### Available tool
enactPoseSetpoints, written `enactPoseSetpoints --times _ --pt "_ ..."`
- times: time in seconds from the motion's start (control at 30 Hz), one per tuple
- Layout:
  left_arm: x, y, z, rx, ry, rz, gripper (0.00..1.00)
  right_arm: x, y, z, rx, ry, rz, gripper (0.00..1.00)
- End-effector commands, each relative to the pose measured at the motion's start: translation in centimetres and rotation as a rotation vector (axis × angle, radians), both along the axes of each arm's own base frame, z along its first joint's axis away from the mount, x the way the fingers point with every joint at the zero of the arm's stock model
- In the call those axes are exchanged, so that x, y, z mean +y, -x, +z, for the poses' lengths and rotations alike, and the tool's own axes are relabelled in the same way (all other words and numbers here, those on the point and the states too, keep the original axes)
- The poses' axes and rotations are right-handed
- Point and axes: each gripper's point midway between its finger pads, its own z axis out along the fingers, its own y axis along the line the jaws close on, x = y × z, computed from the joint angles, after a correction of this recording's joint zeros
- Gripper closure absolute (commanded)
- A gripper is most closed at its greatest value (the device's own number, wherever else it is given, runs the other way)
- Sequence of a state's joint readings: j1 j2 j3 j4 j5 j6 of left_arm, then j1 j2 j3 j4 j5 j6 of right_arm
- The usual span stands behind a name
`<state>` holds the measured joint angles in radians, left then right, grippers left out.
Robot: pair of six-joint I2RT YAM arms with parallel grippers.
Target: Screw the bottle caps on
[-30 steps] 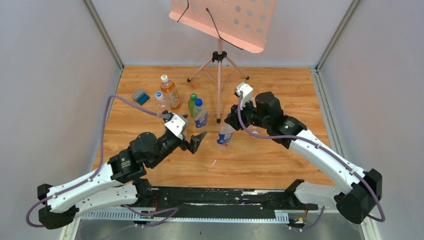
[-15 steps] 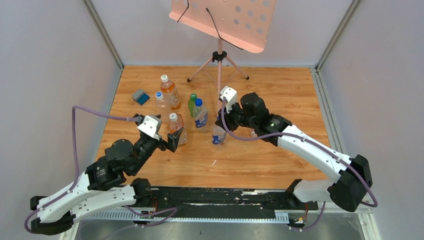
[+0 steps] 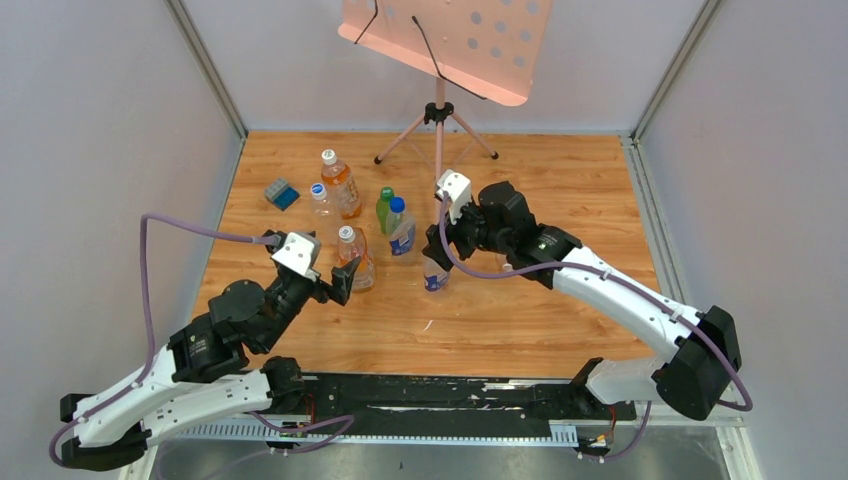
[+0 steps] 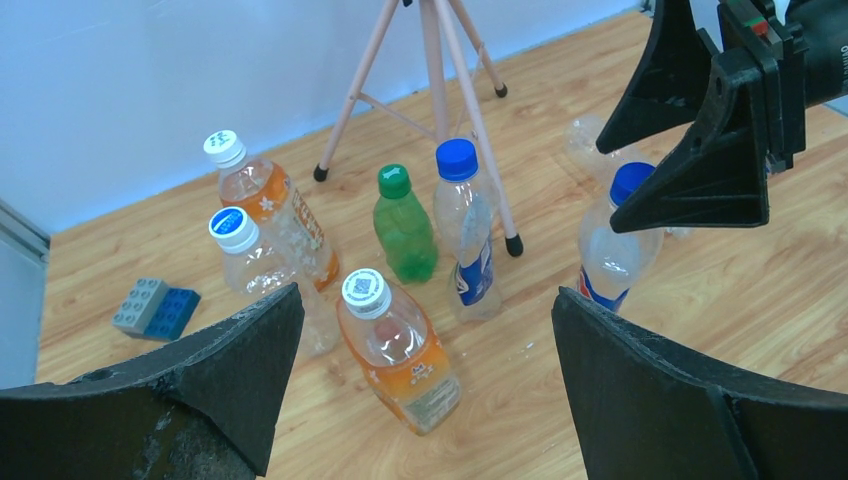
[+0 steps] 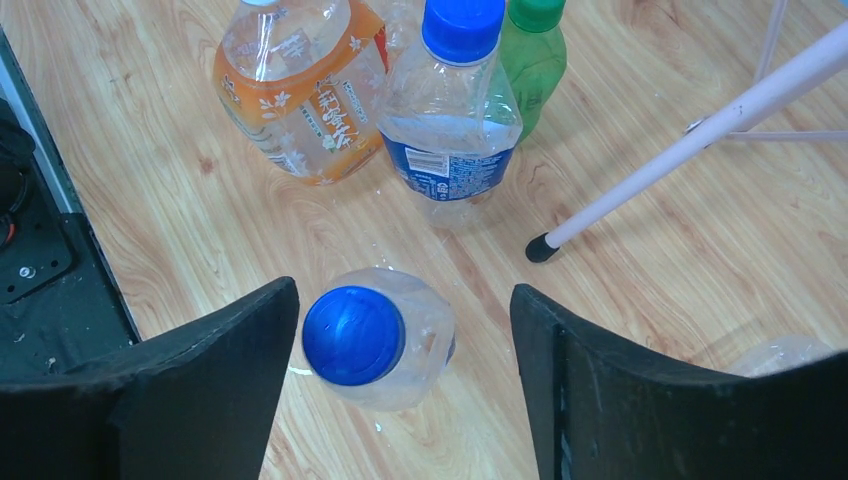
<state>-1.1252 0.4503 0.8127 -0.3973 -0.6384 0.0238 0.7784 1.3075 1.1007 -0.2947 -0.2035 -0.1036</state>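
The right gripper (image 5: pixel 402 300) hangs over a clear bottle (image 5: pixel 425 345) that stands on the wooden table (image 5: pixel 160 170), just on the arms' side of the pink tripod's (image 5: pixel 690 125) nearest foot. Its two black fingers (image 5: pixel 190 390) are spread, one on each side of the bottle's blue cap (image 5: pixel 353 335). The cap sits between them, closer to the finger on the left of the wrist view, and neither finger visibly presses it. The cap is on the bottle's neck; how tightly it is screwed down cannot be told.

The left gripper (image 4: pixel 425 300) is spread wide and holds nothing. It hovers to the left of the tripod, farther off than the right one. In its own camera an orange-labelled bottle (image 4: pixel 405 365) with a white cap (image 4: pixel 366 290) shows in the gap between the fingers, touching neither.

More capped bottles stand left of the tripod: a blue-capped one (image 4: pixel 457 158) closest to its leg, then a green bottle (image 4: pixel 403 225), then two more farther out. A toy block (image 4: pixel 155 308) lies farthest from the tripod.
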Motion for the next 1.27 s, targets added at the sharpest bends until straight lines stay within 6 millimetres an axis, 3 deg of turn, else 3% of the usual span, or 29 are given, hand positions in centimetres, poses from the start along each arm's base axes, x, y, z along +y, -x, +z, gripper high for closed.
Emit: enactPoseSetpoints --times 0.0,0.07,0.2,0.37,0.5,0.6,0.9,1.07,1.23 --pt "0.5 0.0 1.3 -0.014 0.039 0.018 0.0 0.5 0.3 4.0 -0.063 -0.076 0.02 0.16" --pt "0.5 0.0 1.3 -0.013 0.04 0.019 0.0 0.1 0.3 4.6 -0.051 -0.099 -0.017 0.01" --pt "1.2 0.2 1.7 -0.013 0.059 0.029 0.0 -1.0 0.6 6.8 0.025 -0.192 -0.138 0.0" --pt "2.9 0.7 2.2 -0.01 0.096 0.053 0.0 -6.0 0.1 10.6 -0.123 -0.258 -0.337 0.0" --pt "5.0 1.2 2.7 -0.01 0.125 0.091 0.0 -10.2 1.3 12.9 -0.32 -0.275 -0.388 0.0" --pt "7.3 1.8 3.2 -0.011 0.153 0.13 0.0 -14.4 1.6 13.3 -0.379 -0.289 -0.552 0.0" --pt "12.9 3.5 4.5 -0.059 0.294 0.205 0.0 -23.7 5.6 14.6 -0.499 -0.449 -0.803 0.0" --pt "14.4 4.1 4.8 -0.087 0.357 0.209 0.0 -26.8 7.5 15.5 -0.551 -0.533 -0.862 0.0" --pt "14.4 4.1 4.6 -0.091 0.362 0.204 0.0 -27.8 8.3 15.8 -0.566 -0.568 -0.876 0.0"
